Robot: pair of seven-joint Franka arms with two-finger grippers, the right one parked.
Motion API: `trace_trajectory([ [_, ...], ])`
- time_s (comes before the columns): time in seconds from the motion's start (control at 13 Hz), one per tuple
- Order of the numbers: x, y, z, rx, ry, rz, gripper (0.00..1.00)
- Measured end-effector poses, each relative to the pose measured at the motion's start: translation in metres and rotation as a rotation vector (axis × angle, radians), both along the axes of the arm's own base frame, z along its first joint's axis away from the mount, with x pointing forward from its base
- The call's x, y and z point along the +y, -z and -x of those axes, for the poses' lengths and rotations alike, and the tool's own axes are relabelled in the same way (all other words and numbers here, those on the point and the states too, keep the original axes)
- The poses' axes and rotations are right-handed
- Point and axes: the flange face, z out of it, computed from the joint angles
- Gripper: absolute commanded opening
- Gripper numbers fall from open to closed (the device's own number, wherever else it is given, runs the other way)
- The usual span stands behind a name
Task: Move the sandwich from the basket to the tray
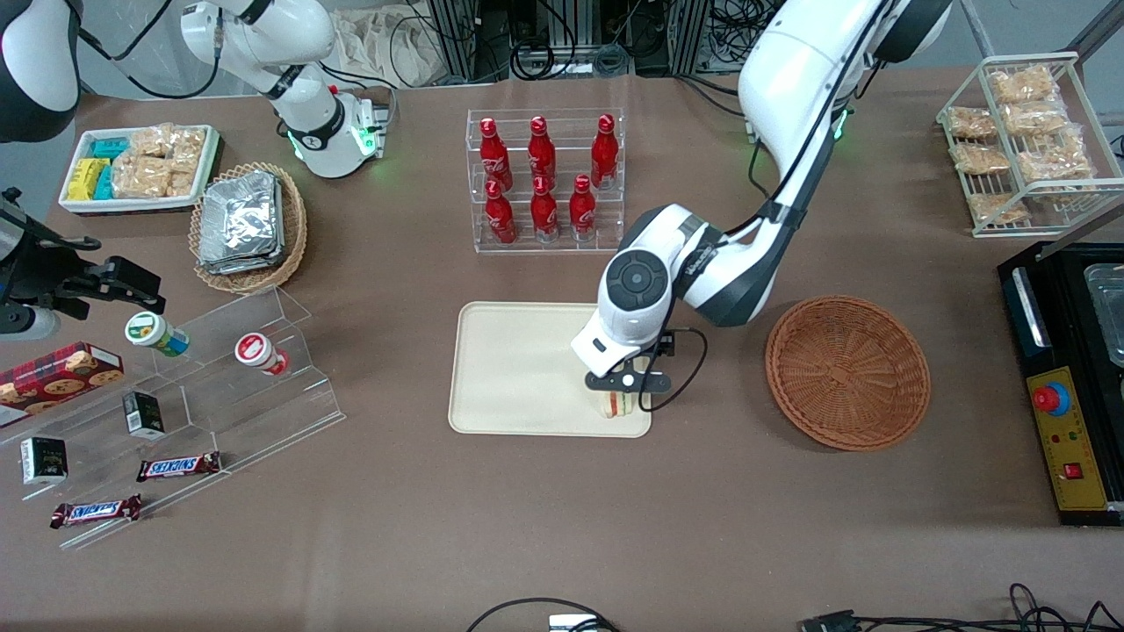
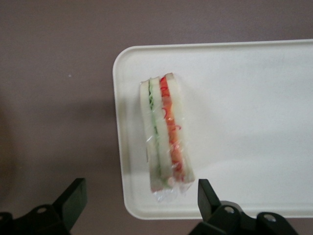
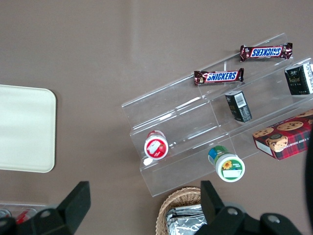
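1. Lying on the tray (image 1: pixel 518 369), the sandwich (image 1: pixel 617 404) sat on its side near the corner closest to the front camera and toward the working arm's end of the table; its red-orange and green filling edge faced that camera.
2. Gripper (image 1: pixel 625 384): hovered directly above the sandwich, fingers spread wide apart and holding nothing. The front view hid most of the fingers under the wrist housing; the left wrist view (image 2: pixel 142 198) showed both dark fingertips (image 2: pixel 73 198) standing clear of the sandwich (image 2: pixel 165 132) on either side, not touching it.
3. Wrapping: only the left wrist view revealed clear film around the sandwich, along with three bread slices separating a green layer and a red layer.
4. Tray (image 2: pixel 234 98): cream, rounded corners, low rim; nothing else rested on it. The right wrist view caught one bare end of it (image 3: pixel 24 127).
5. Basket (image 1: pixel 847 371): reddish-brown wicker, beside the tray toward the working arm's end, holding nothing visible. It was seen in the front view, with a blurred edge at the left of the left wrist view.
6. Bottle rack (image 1: pixel 544 180): clear, with six red bottles, farther from the front camera than the tray.
7. Stepped acrylic display (image 3: pixel 220 122): carried two Snickers bars (image 3: pixel 218 76), small cartons and two lidded cups, shown closest in the right wrist view.
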Motion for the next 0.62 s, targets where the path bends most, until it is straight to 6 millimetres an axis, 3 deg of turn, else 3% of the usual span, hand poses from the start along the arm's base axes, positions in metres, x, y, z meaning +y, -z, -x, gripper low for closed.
trace_trajectory([
  [0.62, 0.097, -0.065, 0.045, -0.020, -0.002, -0.033, 1.00],
])
